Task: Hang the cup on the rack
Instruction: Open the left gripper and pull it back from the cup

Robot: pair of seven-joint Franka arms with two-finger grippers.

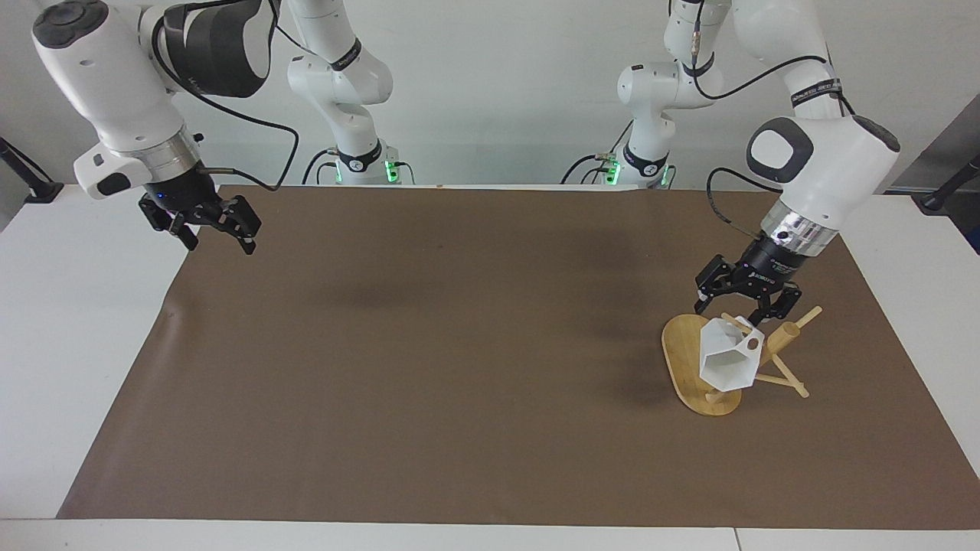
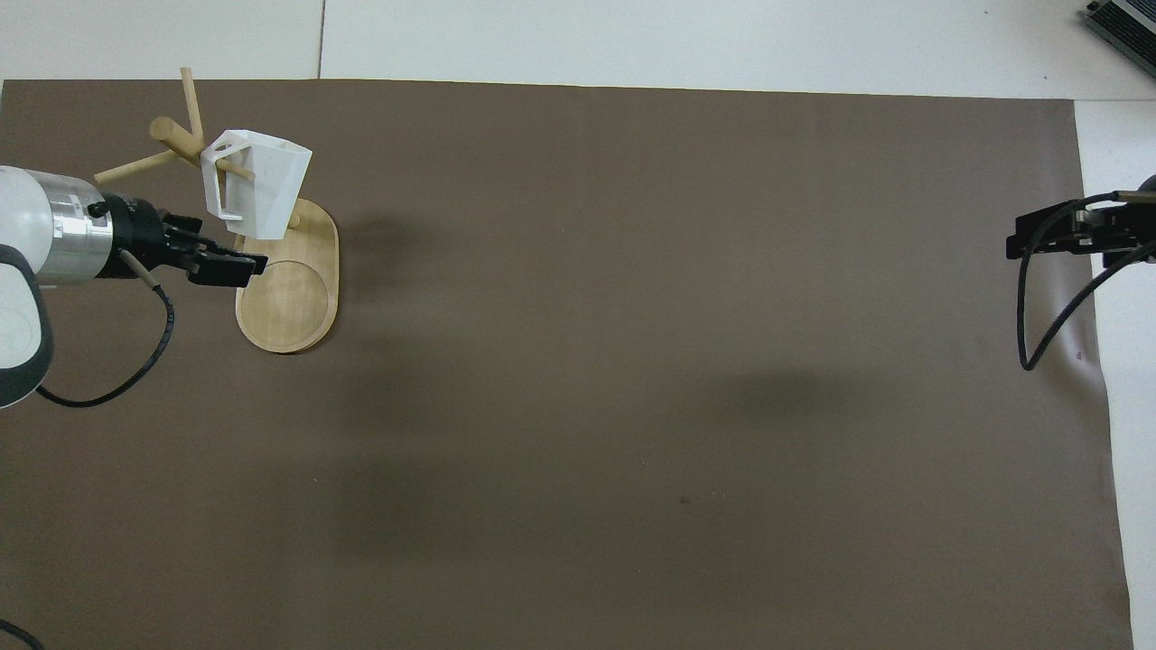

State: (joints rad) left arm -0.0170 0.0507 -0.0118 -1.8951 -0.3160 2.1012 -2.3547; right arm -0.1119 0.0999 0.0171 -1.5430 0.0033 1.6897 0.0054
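L gripper (image 1: pixel 739 309) is hanging w/ fingers spread, empty, just over the cup (image 1: pixel 726 360), not touching. Cup is hanging by its handle hole on a peg of the rack (image 1: pixel 689 360), at the left arm's end of the table. Retreating well = lifting straight up & clear, no brushing the pegs. R gripper (image 1: pixel 220 229) is waiting, spread, over the mat's (image 1: pixel 429 367) opposite end.

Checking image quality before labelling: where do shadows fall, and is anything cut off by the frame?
Facing view: soft shadow on the mat beside the rack; nothing cropped there. Overhead view: broad faint shadows on the mat; right end effector cropped at the frame edge.
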